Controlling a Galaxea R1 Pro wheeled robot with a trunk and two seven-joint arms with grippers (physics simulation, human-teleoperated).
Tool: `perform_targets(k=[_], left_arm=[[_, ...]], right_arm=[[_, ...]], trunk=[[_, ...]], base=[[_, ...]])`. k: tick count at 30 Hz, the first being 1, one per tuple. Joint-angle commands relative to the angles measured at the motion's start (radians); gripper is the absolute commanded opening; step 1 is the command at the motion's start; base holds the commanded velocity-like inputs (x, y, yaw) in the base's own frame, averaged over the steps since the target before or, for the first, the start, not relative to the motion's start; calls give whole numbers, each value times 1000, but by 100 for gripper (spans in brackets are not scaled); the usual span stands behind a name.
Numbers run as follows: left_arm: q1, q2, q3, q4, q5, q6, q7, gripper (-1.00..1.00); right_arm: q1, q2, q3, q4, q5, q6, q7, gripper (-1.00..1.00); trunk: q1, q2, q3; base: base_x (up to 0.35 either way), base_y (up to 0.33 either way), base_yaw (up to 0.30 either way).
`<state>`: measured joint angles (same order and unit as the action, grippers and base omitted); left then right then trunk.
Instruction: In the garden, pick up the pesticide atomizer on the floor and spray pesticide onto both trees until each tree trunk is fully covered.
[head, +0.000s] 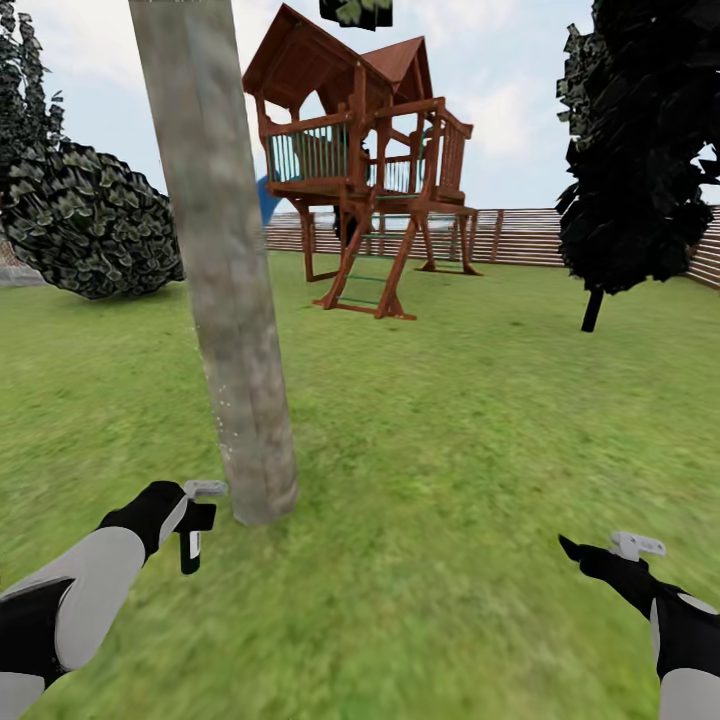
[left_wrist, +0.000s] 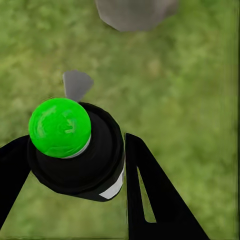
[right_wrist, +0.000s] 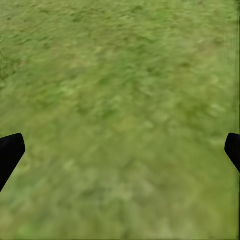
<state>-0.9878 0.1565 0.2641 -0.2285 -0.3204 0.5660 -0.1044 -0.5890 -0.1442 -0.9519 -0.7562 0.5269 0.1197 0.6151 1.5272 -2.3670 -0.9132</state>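
- Atomizer (left_wrist: 75, 150): a small, rigid thing, by the look of it light; it is clamped in the left gripper (head: 190, 520), low and just beside the foot of the trunk (head: 225, 300). A hold round the black body looks soundest, leaving the grey nozzle (left_wrist: 77, 82) free to face the bark.
- Trunk: thick, pale grey-brown, leaning slightly, rising out of the lawn (head: 450, 420); a few whitish specks show low on it, too faint to judge as cover.
- Atomizer's look: in the left wrist view a squat black body with a bright green round cap and a white band, held between two black fingers (left_wrist: 150, 195).
- Right gripper (head: 610, 555): jaws apart over bare grass, holding nothing, well apart from the trunk.
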Motion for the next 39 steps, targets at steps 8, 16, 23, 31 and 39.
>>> perform_targets(k=[8, 16, 23, 31, 39], left_arm=[[0, 0, 0, 0, 0, 0, 0, -100], [0, 0, 1, 0, 0, -1, 0, -100], [0, 0, 1, 0, 0, -3, -1, -100], [0, 0, 1, 0, 0, -3, 0, -100], [0, -1, 0, 0, 0, -3, 0, -100]], right_arm=[[0, 0, 1, 0, 0, 0, 0, 100], [0, 0, 1, 0, 0, 0, 0, 100], [0, 0, 1, 0, 0, 0, 0, 100], [0, 0, 1, 0, 0, 0, 0, 100], [0, 0, 1, 0, 0, 0, 0, 100]], trunk=[[0, 0, 0], [0, 0, 0], [0, 0, 0], [0, 0, 0], [0, 0, 0]], base=[[0, -327, 245], [12, -327, 95], [142, -312, 96], [170, -205, 252], [79, -157, 255]])
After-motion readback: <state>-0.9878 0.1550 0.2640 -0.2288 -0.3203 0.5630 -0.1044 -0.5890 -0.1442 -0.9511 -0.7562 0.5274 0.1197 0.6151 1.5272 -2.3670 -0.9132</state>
